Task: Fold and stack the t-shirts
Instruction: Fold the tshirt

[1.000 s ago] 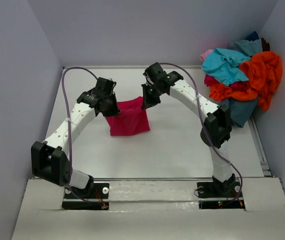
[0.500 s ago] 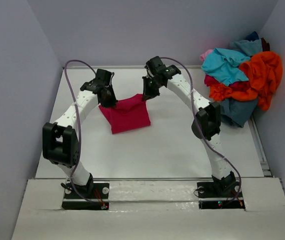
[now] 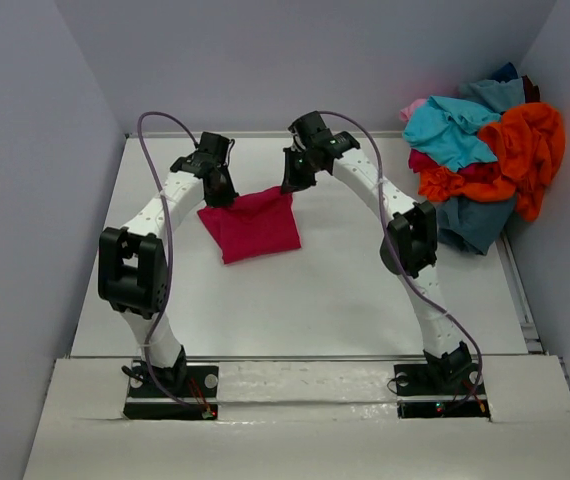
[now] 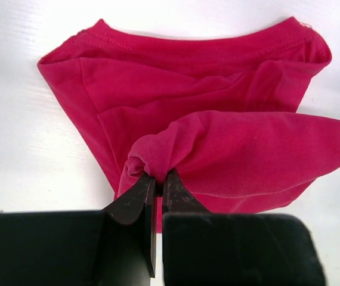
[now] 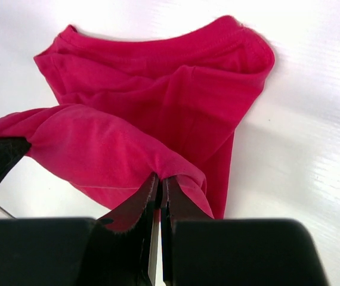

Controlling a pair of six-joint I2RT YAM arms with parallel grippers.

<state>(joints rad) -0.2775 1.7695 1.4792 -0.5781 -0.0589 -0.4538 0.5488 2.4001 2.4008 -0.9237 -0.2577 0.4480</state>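
A crimson-magenta t-shirt (image 3: 253, 226) hangs folded between my two grippers, its lower part lying on the white table (image 3: 345, 290). The left gripper (image 3: 218, 197) is shut on the shirt's upper left corner; in the left wrist view the cloth (image 4: 218, 119) bunches between the jaws of that gripper (image 4: 158, 176). The right gripper (image 3: 291, 182) is shut on the upper right corner, and the right wrist view has the shirt (image 5: 158, 95) pinched in the right gripper (image 5: 161, 179). The collar edge lies farthest from both wrist cameras.
A heap of other t-shirts (image 3: 485, 150) in orange, turquoise, pink and dark blue is piled at the back right corner against the wall. Grey walls enclose the table on the left, back and right. Both arm bases sit at the near edge.
Both grippers have carried the held edge of the shirt toward the back of the table, and the left arm has swung up and back. The cloth now lies flatter on the table.
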